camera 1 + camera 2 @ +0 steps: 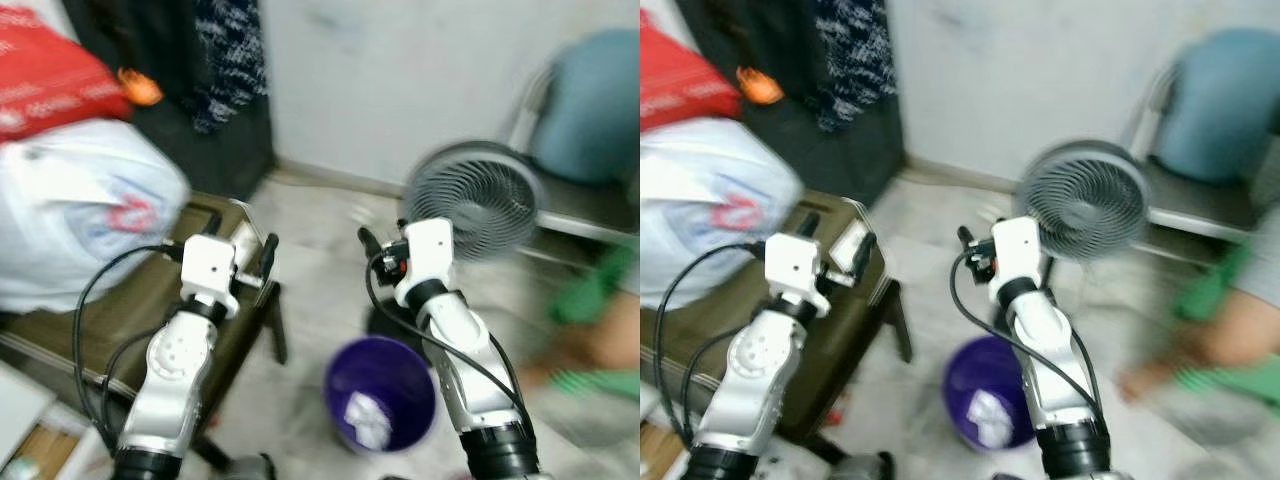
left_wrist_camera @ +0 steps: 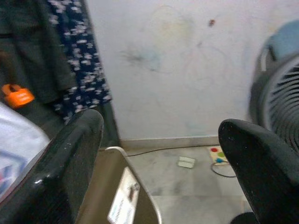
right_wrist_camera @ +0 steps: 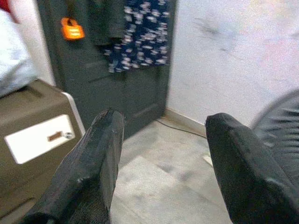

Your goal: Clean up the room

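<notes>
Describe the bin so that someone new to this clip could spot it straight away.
Start at the grey floor fan standing by the white wall. On the floor nearer the robot, between its two arms, stands the purple bin. It is round and open-topped, with crumpled white paper inside.

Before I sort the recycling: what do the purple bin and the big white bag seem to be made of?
The purple bin looks like smooth moulded plastic: even colour, thin round rim, with crumpled white paper inside. The white bag seems thin, glossy plastic film, bulging softly, with a red print; blur leaves this uncertain.
</notes>
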Motion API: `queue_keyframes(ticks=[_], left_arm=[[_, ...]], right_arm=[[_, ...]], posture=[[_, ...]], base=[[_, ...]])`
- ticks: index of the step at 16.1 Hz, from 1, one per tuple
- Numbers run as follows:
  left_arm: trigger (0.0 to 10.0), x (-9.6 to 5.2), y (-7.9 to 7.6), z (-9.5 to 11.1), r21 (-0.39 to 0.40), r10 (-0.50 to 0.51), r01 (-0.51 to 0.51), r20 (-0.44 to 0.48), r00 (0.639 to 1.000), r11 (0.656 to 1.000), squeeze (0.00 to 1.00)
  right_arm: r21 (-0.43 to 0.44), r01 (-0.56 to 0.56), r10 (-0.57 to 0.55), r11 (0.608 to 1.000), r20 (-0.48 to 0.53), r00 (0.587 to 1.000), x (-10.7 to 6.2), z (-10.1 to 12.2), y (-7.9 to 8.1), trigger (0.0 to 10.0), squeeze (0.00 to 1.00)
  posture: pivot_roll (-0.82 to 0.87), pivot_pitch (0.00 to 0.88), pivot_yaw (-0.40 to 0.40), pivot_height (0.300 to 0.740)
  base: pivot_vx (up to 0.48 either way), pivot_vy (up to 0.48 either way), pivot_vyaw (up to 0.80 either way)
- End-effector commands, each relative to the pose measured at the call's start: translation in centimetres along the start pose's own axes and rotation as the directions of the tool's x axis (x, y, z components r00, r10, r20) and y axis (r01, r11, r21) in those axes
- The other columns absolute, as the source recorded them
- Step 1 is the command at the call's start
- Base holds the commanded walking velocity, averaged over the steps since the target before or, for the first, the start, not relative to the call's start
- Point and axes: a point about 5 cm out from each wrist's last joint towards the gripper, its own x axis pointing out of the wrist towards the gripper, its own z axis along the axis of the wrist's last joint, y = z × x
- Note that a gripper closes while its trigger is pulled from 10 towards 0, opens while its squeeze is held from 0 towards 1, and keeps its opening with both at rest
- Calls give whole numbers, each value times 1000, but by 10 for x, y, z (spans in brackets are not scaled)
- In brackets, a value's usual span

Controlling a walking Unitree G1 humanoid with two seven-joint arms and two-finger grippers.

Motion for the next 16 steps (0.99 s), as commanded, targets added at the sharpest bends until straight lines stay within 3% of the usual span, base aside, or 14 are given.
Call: queue_keyframes(ticks=[1, 2, 3, 4, 6, 7, 8, 13, 16], left_arm=[[10000, 2, 2, 2, 18, -1, 1, 7, 1000, 1000, 0], [10000, 3, 2, 2, 18, -1, 1, 8, 1000, 1000, 0], [10000, 3, 2, 2, 18, 0, 0, 8, 1000, 1000, 0], [10000, 3, 2, 1, 17, 0, 0, 8, 1000, 1000, 0], [10000, 3, 1, 0, 15, -3, 2, 8, 1000, 1000, 0], [10000, 3, 0, 0, 13, -3, 3, 7, 1000, 1000, 0], [10000, 3, 1, 0, 11, -2, 2, 6, 1000, 1000, 0], [10000, 1, 6, 0, 17, 38, -39, 5, 999, 999, 0], [10000, -2, 25, -5, 71, 202, -199, -33, 979, 977, 0]], right_arm=[[0, -6, 6, 1000, 3, 1000, 3, 1, 0, 10000, 0], [1, -7, 7, 1000, 4, 1000, 3, 1, 1, 10000, 0], [9, -12, 12, 1000, 9, 1000, 3, 2, 1, 10000, 843], [22, -16, 16, 1000, 14, 1000, 4, 1, 1, 10000, 1000], [18, -18, 17, 1000, 15, 1000, 4, 1, 1, 10000, 1000], [0, -28, 28, 1000, 16, 999, 5, 1, 3, 10000, 890], [-18, -49, 49, 999, 22, 999, 5, 2, 5, 10000, 0], [-19, -83, 84, 996, 33, 996, 7, 3, 11, 10000, 0], [-6, -101, 101, 995, 38, 994, 7, 2, 12, 10000, 0]], posture=[[-132, 0, 14, 740], [-132, 0, 14, 740], [-133, 0, 14, 740], [-133, 0, 14, 740], [-133, 0, 14, 740], [-133, 0, 14, 740], [-133, 0, 14, 740], [-127, 0, 14, 740], [-126, 0, 16, 740]], base=[[0, 0, 800], [0, 0, 800], [0, 0, 800], [0, 0, 800], [0, 0, 800], [0, 0, 800], [0, 0, 800], [0, 0, 800], [0, 0, 800]])
